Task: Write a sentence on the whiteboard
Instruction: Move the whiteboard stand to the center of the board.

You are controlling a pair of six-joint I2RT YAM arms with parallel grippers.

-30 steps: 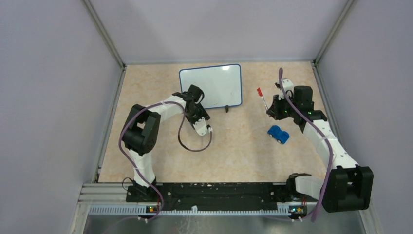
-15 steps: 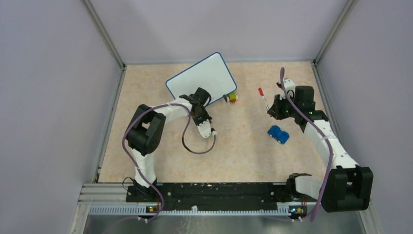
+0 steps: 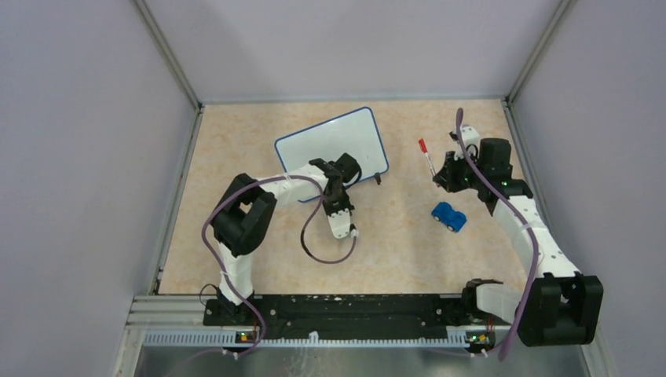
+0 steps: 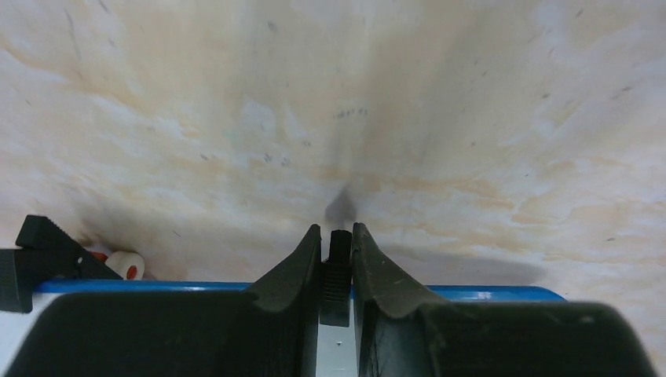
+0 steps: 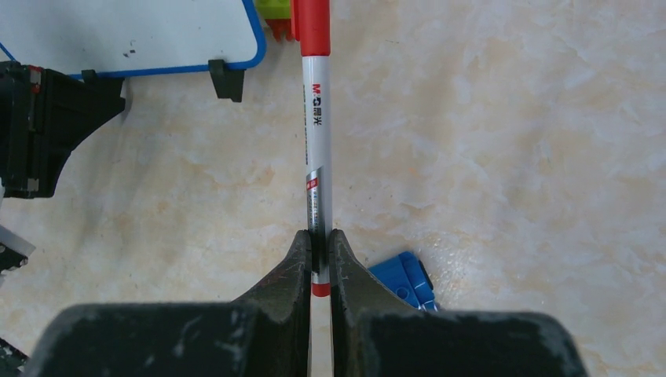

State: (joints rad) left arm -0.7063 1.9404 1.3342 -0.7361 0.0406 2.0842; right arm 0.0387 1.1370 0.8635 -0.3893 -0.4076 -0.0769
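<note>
No sentence yet on the whiteboard point(image 3: 330, 145), skewed near the table's point(image 3: 393, 236) far edge. Left gripper point(image 4: 338, 236) pinched narrow on its near rim; right gripper point(image 5: 318, 239) clamped on a red-capped marker point(image 5: 316, 141), well apart rightward. Left: uncapping, seemingly, and all writing.

Beige marbled table point(image 3: 408, 251), blue toy car point(image 3: 448, 216), blue-rimmed whiteboard point(image 3: 330, 145)

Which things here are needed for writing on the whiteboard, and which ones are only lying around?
For the job: whiteboard, held by the left gripper; marker, held by the right gripper.
Lying about: toy car; green block near the whiteboard.
</note>
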